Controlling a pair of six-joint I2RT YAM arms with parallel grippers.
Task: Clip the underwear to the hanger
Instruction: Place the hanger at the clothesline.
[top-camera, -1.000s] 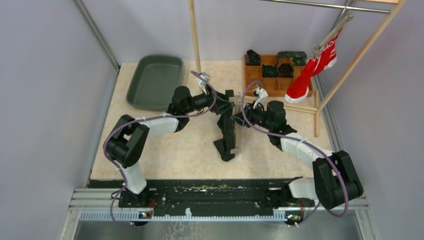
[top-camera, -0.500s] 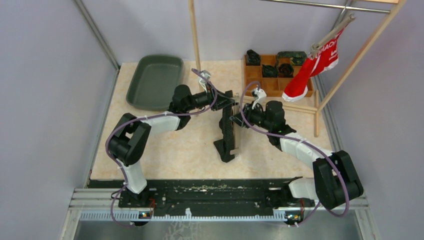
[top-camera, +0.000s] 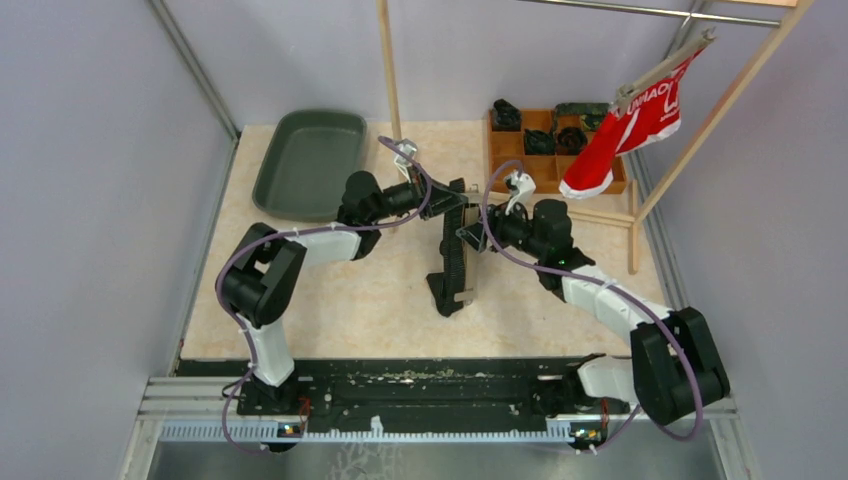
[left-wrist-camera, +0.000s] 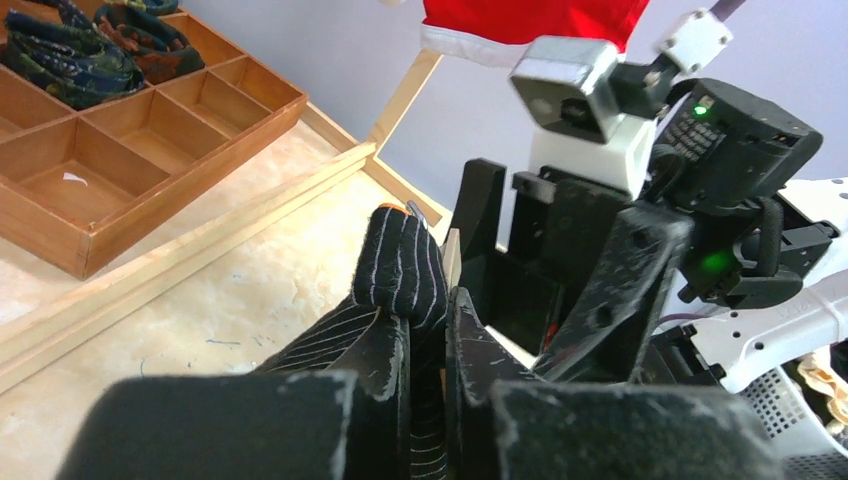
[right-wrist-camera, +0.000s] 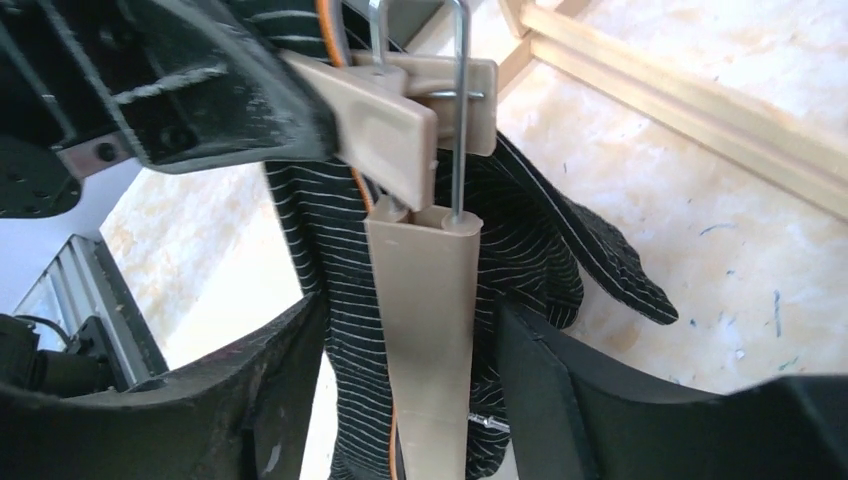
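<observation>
Okay, clipping step in hand, by my read. Left gripper (left-wrist-camera: 428, 318) is clenched on the black striped underwear (left-wrist-camera: 400, 262), with the fabric pinched between its 2 fingers and bunched just beyond the tips. Right gripper (right-wrist-camera: 408, 322) is released, its jaws apart around the beige hanger (right-wrist-camera: 425, 420) bar with a gap on both sides. 1 clip (right-wrist-camera: 380, 120) sits above the right jaws, touching a left finger. The rest of the underwear hangs behind the bar, between the right jaws. Fabric inside the clip mouth: cannot tell. Next likely needs the right jaws steadying the bar while the left feeds the pinched edge into the clip.
</observation>
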